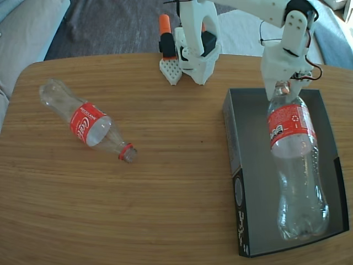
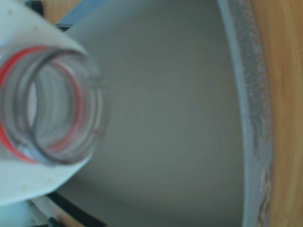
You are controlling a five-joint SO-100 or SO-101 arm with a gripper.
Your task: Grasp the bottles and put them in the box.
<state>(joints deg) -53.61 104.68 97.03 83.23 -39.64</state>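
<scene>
Clear bottle [image 1: 295, 165] apparently inside box [image 1: 236, 138] edges, fingers [image 1: 282, 84] clamping neck.

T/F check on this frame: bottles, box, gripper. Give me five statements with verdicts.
1. One bottle lies on the table, outside the box. True.
2. The gripper holds the other bottle by its neck. True.
3. The held bottle is capped. False: the wrist view shows an open mouth.
4. The box sits left of the lying bottle in the fixed view. False: right.
5. Both bottles are in the box. False: one is over it, one on the table.
</scene>
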